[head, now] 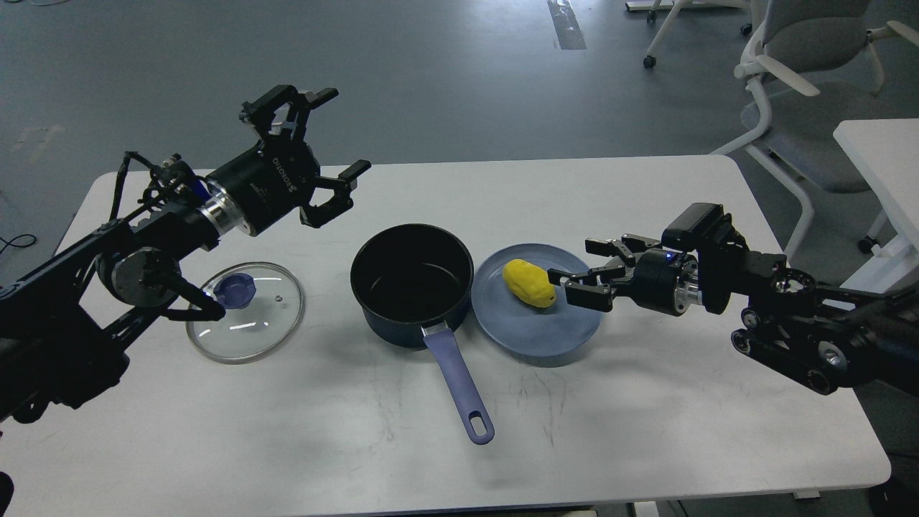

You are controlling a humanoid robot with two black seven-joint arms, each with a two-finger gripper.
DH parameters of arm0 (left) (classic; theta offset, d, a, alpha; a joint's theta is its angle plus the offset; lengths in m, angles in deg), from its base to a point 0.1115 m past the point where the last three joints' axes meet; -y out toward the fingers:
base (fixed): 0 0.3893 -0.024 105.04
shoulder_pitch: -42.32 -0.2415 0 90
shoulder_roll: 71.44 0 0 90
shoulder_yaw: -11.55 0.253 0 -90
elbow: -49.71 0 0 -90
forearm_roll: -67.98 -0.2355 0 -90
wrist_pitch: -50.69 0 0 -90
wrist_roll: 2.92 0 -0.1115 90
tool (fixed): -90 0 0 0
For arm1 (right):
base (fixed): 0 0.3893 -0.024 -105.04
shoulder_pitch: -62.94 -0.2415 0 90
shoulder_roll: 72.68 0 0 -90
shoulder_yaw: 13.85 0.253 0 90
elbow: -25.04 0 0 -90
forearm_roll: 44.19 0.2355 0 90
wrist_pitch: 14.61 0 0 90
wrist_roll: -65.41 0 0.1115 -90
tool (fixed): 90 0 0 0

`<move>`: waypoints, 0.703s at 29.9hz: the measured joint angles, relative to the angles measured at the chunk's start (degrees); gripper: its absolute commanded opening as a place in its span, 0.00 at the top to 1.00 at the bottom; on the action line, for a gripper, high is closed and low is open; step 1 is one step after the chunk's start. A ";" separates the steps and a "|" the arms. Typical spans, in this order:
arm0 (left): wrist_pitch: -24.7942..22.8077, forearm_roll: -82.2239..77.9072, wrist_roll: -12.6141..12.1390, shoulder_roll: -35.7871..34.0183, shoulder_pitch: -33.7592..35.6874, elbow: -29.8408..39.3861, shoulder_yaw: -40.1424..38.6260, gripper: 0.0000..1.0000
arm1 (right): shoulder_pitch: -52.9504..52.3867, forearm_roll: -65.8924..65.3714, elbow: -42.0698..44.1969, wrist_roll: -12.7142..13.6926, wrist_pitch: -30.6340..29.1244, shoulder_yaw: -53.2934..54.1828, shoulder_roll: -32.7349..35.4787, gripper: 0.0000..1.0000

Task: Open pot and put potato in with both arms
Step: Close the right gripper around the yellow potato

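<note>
The dark pot (411,283) stands open at the table's middle, its blue handle (459,388) pointing toward me. Its glass lid (245,310) with a blue knob lies flat on the table to the left. The yellow potato (529,283) lies on a blue plate (538,330) just right of the pot. My right gripper (578,275) is open and empty over the plate's right side, fingertips a little right of the potato. My left gripper (330,136) is open and empty, raised above the table behind and left of the pot.
The white table (646,402) ends at a front edge below and a right edge near my right arm. Office chairs (790,43) and a second white table (883,158) stand beyond the right side.
</note>
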 measured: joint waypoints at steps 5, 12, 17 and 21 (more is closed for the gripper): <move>0.01 0.00 0.00 -0.27 -0.21 0.07 -0.36 0.02 | -0.52 -0.02 3.03 -0.09 0.00 -1.03 -3.53 0.03; 0.01 0.00 0.00 -0.60 -0.47 0.08 -0.43 0.02 | -0.58 -0.02 5.36 -0.07 0.00 -1.31 -5.84 0.03; -0.04 0.00 0.00 -0.68 -0.48 0.24 -0.42 0.02 | -0.58 -0.01 6.22 -0.05 0.00 -1.55 -6.46 0.03; -0.08 0.00 0.00 -0.62 -0.49 0.26 -0.36 0.02 | -0.55 -0.01 7.26 -0.04 0.00 -1.70 -7.68 0.03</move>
